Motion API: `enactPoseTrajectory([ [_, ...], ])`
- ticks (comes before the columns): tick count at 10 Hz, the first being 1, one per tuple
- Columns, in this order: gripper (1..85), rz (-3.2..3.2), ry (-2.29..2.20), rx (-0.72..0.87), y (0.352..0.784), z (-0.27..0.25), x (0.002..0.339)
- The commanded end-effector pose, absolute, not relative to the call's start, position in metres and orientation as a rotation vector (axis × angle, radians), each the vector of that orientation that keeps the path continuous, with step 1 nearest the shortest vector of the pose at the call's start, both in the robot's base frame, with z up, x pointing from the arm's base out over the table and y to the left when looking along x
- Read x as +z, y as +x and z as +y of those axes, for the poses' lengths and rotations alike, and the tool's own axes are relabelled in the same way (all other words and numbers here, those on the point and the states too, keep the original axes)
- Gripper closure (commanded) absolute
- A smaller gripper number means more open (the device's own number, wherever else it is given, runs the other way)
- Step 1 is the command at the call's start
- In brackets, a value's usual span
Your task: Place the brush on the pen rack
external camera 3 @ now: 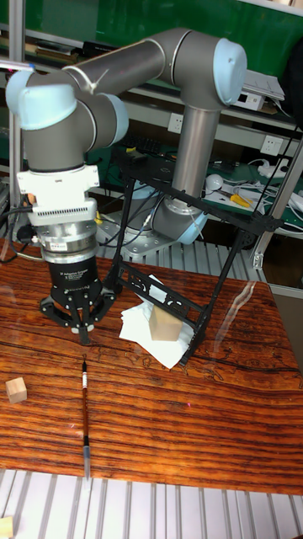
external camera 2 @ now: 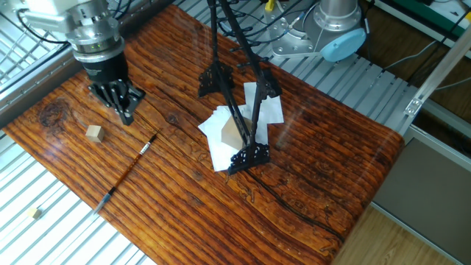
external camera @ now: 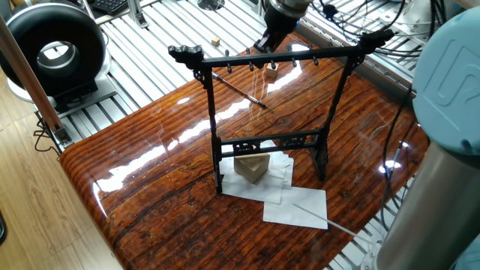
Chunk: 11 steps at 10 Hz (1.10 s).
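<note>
The brush point(external camera 2: 129, 169) is a thin stick with a white band near one end, lying flat on the wooden table; it also shows in the tall view point(external camera 3: 85, 417) and behind the pen rack point(external camera: 238, 90). The pen rack point(external camera: 270, 58), a tall black frame with a pegged crossbar, stands mid-table point(external camera 2: 254, 153) point(external camera 3: 220, 290). My gripper point(external camera 2: 125, 114) hangs above the table just beyond the brush's banded end, its fingers drawn together to a point with nothing in them point(external camera 3: 84, 337) point(external camera: 264, 41).
A small wooden cube point(external camera 2: 93, 132) lies next to the gripper. Under the rack sit white paper sheets point(external camera: 296, 206) and a tan block point(external camera: 251, 169); a thin pale tie sticks out from my arm, in front of the paper. A black ring-shaped device point(external camera: 52, 49) stands beyond the table's corner.
</note>
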State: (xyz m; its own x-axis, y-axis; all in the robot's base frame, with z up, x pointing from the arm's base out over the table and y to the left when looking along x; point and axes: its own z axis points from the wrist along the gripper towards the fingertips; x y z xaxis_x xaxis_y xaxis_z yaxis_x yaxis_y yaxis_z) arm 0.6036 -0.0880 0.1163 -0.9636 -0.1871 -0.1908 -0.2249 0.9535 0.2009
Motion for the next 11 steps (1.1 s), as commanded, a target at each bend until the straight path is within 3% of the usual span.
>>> enactPoseTrajectory([
  [1,84.7,3.003,-0.264,0.333,0.6,-0.088,0.116],
  [2,84.7,3.021,-0.252,0.418,0.591,-0.075,0.114],
  [5,84.7,3.015,-0.25,0.416,0.588,-0.076,0.109],
  [7,84.7,3.074,-0.321,0.462,0.563,-0.073,0.1],
  [9,84.7,3.036,-0.282,0.601,0.562,-0.052,0.094],
  [11,84.7,3.03,-0.322,0.559,0.562,-0.059,0.087],
])
